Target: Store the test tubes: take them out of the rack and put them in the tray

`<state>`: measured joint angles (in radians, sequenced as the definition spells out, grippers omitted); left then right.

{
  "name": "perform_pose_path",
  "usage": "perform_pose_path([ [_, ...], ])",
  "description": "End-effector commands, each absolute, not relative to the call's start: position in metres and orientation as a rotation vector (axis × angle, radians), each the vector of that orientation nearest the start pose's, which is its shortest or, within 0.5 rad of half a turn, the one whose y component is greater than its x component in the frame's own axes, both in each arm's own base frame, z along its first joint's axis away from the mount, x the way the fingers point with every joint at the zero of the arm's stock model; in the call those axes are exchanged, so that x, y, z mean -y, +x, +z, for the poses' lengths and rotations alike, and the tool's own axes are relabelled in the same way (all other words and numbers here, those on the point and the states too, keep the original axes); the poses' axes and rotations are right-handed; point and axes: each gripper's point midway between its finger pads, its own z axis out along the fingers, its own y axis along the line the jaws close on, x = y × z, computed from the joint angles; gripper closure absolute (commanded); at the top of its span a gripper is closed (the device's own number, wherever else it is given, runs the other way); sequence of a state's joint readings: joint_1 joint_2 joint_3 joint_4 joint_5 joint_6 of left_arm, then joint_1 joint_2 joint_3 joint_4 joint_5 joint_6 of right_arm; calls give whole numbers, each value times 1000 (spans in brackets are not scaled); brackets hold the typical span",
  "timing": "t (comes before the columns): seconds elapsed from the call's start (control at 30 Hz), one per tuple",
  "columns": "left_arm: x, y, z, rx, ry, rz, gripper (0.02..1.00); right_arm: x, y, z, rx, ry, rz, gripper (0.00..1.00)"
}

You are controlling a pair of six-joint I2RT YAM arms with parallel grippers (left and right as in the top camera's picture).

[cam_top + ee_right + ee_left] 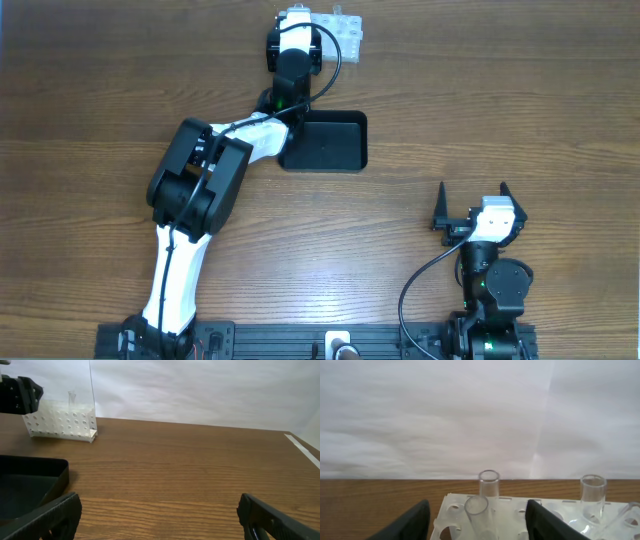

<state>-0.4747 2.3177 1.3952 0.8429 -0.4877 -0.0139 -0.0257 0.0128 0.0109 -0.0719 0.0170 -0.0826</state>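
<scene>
Wood-grain desk (520,120) runs up to a plain white wall (470,410), and the clear plastic rack (345,35) stands at its far edge, close to that wall. The left arm stretches across to it, and the left claw (477,515) is level with the rack top, its jaws wide apart with one dark finger on either side of the nearest tube (477,510). Neither finger touches the glass, so nothing is held. This looks like the line-up before a grasp. At least three test tubes (593,492) stand upright in their holes, one directly behind the nearest and one well off to the side, so the jaws probably need to close on the front tube alone without knocking the one behind. The black tray (330,140) lies flat on the desk just on the near side of the rack, beside the left forearm, which would make for a short carry. No tube can be seen in it, so I judge the task to be at or near its start. The right claw (472,200) is near its own base, well away from rack and tray, jaws spread wide and holding nothing, likely parked clear.
</scene>
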Motion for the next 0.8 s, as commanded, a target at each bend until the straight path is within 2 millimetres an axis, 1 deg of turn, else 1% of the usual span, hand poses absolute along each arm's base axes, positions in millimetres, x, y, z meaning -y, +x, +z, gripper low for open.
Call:
perform_pose_path([
  [0.03,207,592,127,-1638,-4,42,395,10,246,156,-1647,-33,-99,9],
  [0.13,207,593,127,-1638,-4,43,406,10,246,156,-1646,-33,-99,7],
  [0.37,199,596,126,-1640,-12,50,415,10,246,156,-1646,-33,-99,7],
  [0.53,202,599,121,-1649,39,-2,408,10,246,156,-1647,-33,-99,9],
  [0.67,203,600,119,-1652,42,-3,393,10,246,156,-1646,-33,-99,9],
  [0.8,210,599,118,-1654,73,-36,382,10,246,156,-1647,-33,-99,9],
])
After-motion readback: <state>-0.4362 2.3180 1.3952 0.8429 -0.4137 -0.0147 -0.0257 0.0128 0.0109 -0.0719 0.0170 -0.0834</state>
